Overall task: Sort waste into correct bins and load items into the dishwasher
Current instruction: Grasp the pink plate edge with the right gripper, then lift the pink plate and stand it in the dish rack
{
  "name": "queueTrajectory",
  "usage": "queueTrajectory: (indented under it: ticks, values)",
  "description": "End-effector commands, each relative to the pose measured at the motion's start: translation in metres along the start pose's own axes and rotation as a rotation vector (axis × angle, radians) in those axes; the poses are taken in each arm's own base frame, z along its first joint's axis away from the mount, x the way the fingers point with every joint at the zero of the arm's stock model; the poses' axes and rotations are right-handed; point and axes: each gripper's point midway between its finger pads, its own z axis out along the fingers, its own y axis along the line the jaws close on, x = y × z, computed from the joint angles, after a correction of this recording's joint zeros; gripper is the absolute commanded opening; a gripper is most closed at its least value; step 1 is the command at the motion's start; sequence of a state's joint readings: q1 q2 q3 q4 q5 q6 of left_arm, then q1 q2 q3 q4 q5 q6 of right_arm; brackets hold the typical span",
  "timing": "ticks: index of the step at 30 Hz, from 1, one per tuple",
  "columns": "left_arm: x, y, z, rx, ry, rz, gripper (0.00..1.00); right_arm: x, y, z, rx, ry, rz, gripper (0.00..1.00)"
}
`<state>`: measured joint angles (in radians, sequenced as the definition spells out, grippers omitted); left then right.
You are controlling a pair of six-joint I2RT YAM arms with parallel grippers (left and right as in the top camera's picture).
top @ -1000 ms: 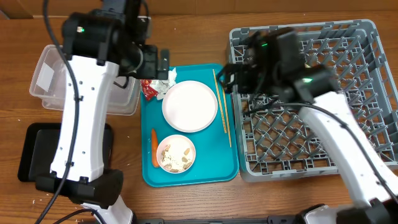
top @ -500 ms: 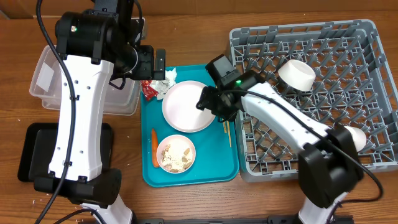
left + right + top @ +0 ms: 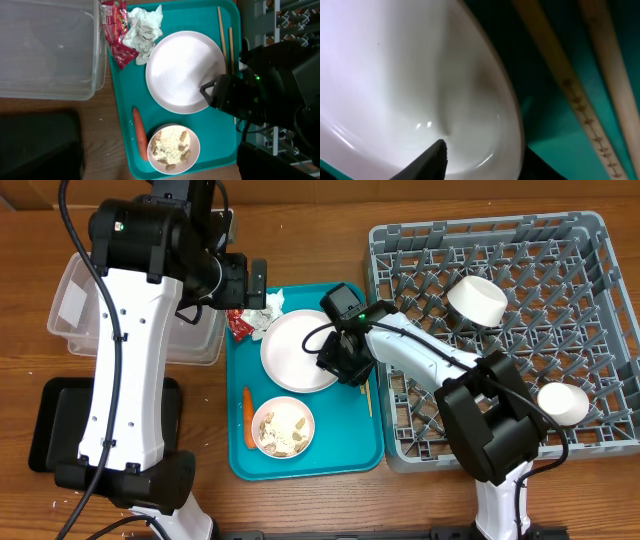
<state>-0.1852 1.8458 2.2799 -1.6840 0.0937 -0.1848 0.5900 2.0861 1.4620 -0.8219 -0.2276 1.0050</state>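
Right gripper (image 3: 330, 362) at the right rim of the plate (image 3: 295, 345).
One finger (image 3: 432, 159) sits over the plate, which lies mid-frame on the teal tray (image 3: 345, 442); grip I cannot tell. Left gripper (image 3: 255, 280) hovers upper left, jaws wide open.

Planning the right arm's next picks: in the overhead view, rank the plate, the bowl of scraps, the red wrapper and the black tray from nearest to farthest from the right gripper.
From the right gripper:
1. plate, right at the fingers, just left.
2. bowl of scraps, below-left.
3. red wrapper, upper left.
4. black tray, far left.
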Motion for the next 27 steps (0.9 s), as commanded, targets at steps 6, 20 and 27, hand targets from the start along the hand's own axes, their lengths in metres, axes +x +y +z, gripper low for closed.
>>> queueTrajectory:
  ticks: [6,20,27]
  values:
    - [0.0,-0.003,-0.015,0.02,-0.039,0.0,1.0,-0.001,0.003,-0.008,0.003,-0.015,-0.082,0.04]
    - [0.0,-0.003,-0.015,0.019,-0.039,0.0,1.0,-0.027,0.024,-0.196,-0.034,-0.477,-0.337,0.04]
    - [0.0,-0.003,-0.015,0.018,-0.039,0.008,1.0,-0.078,-0.06,-0.312,0.366,-0.987,-0.227,0.04]
